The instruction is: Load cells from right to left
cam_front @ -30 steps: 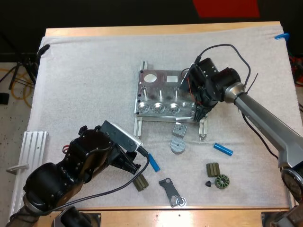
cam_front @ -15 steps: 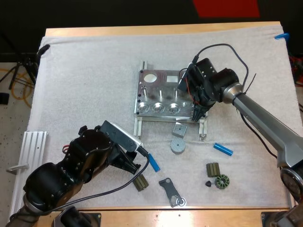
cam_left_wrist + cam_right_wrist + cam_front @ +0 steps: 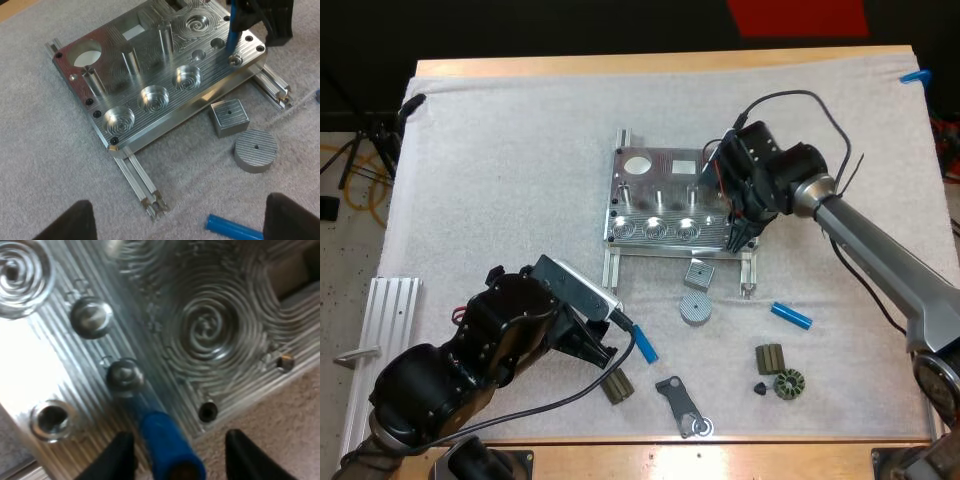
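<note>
Since a second ago the right gripper (image 3: 736, 232) has edged a touch toward the far side of the metal block (image 3: 660, 200); nothing else has stirred. Its jaws are clamped on a blue cylinder (image 3: 165, 437), whose tip stands at a small hole (image 3: 125, 374) at the block's right end. Seating it well, I judge, means keeping the cylinder square to the hole and pressing straight down, never prying sideways. On the block's near side the left gripper (image 3: 180, 222) hovers, jaws apart and empty, with a spare blue cylinder (image 3: 646, 344) on the mat (image 3: 500, 180) just beside it.
</note>
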Robot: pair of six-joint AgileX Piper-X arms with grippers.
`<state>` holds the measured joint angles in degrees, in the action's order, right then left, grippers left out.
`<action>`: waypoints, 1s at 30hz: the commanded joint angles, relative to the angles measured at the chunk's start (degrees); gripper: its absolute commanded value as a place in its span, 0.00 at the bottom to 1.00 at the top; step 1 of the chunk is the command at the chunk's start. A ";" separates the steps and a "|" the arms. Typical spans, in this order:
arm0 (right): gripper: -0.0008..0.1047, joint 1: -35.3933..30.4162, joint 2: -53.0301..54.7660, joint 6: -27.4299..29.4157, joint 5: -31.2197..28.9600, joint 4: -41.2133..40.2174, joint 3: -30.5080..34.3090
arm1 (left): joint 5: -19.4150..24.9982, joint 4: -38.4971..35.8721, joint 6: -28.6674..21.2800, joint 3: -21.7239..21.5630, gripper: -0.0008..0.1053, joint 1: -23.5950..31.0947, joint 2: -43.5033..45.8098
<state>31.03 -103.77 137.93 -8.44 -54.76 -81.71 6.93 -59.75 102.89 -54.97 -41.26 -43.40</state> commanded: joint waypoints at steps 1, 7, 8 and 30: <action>0.44 -0.19 1.24 -0.33 0.25 0.42 -0.29 | 0.08 0.52 0.03 -0.18 0.64 0.10 0.32; 0.44 -0.07 3.87 -0.57 0.58 0.93 -0.29 | 0.08 0.52 0.03 -0.18 0.64 0.10 0.32; 0.44 -0.07 4.31 -0.57 0.58 1.13 -0.29 | 0.08 0.52 0.03 -0.18 0.64 0.10 0.32; 0.44 -0.07 11.00 -8.74 -1.20 -1.96 -0.12 | -0.81 0.52 0.03 -0.18 0.64 0.10 0.32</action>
<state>31.02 -93.54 129.61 -9.76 -55.89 -81.71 6.34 -59.75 102.89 -54.97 -41.26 -43.40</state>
